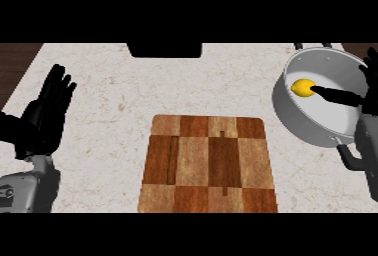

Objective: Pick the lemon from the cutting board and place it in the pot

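left hand [46,117] at the view's left edge, over the pale marbled desk [111,150], resting, fingers [57,82] straight and pointing up the frame, spread a little, holding nothing. grey forearm [29,187] comes in from the lower left corner. dark wood strip [16,62] shows past the desk's upper left corner.

dark rectangular block [164,49] at the desk's far edge, top centre, cut off by the frame so cannot tell what it is.

cutting board [208,164] in the centre, checkered light and dark wood panels, long side running up and down the view, flat on the desk, nothing lying on it. well apart from the left hand, near but not touching the pot.

pot [325,125] at upper right, grey metal with pale inside, seen from above and looking tilted, one handle at the top rim [314,46], another at the lower right [348,156]. lemon [301,88] is inside the pot, yellow, in the upper left part of the pot's interior, off the board.

right hand [367,85] at the right edge over the pot, one dark finger [336,95] stretched out straight with its tip touching the lemon's right side; other fingers by the pot's right rim look straight and relaxed, not curled round the lemon. right forearm [367,150] grey, along the right edge, partly cut off.
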`<action>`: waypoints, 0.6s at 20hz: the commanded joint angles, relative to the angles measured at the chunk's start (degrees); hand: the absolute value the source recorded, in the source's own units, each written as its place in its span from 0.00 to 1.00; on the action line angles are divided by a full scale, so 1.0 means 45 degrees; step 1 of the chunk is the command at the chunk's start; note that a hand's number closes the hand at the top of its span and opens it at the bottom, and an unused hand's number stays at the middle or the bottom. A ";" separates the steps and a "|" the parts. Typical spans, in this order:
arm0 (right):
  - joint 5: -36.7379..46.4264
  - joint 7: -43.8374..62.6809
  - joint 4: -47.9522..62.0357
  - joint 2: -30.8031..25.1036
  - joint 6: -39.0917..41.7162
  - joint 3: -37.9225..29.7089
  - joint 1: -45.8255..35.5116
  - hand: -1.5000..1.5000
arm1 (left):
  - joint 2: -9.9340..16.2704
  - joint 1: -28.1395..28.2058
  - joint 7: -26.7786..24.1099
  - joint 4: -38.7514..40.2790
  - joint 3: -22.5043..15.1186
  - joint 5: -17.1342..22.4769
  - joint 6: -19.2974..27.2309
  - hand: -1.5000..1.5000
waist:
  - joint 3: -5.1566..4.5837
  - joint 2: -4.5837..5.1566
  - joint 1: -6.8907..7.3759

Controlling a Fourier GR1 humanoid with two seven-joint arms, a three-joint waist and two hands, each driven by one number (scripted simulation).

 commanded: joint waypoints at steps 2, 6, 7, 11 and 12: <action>-0.1415 -0.0515 0.0594 -0.1649 0.1907 -0.1034 0.0282 0.00 | -0.0277 0.0552 0.0185 -0.0765 -0.0365 -0.0532 0.0431 0.50 | 0.0015 -0.0037 -0.0039; -0.2084 -0.1835 0.1385 -0.2159 0.2573 -0.1439 0.0904 0.00 | 0.0496 0.0013 -0.0307 0.0400 0.0635 0.0479 -0.0682 0.50 | 0.0014 0.0001 -0.0039; -0.2247 -0.1295 0.0759 -0.2428 0.3249 -0.1268 0.1270 0.00 | -0.0134 0.0691 0.0076 -0.0564 -0.0097 -0.0407 0.0203 0.50 | 0.0006 -0.0066 -0.0118; -0.2697 -0.1331 0.0266 -0.2924 0.4267 -0.1126 0.2266 0.00 | -0.0102 0.0922 -0.0552 -0.0207 0.0128 -0.0125 -0.0256 0.50 | -0.0004 -0.0087 -0.0192; -0.2753 -0.1722 0.1082 -0.3527 0.4669 -0.1296 0.2064 0.00 | -0.0014 0.0342 0.0793 -0.0958 -0.0016 -0.0063 -0.0044 0.50 | 0.0009 -0.0061 -0.0109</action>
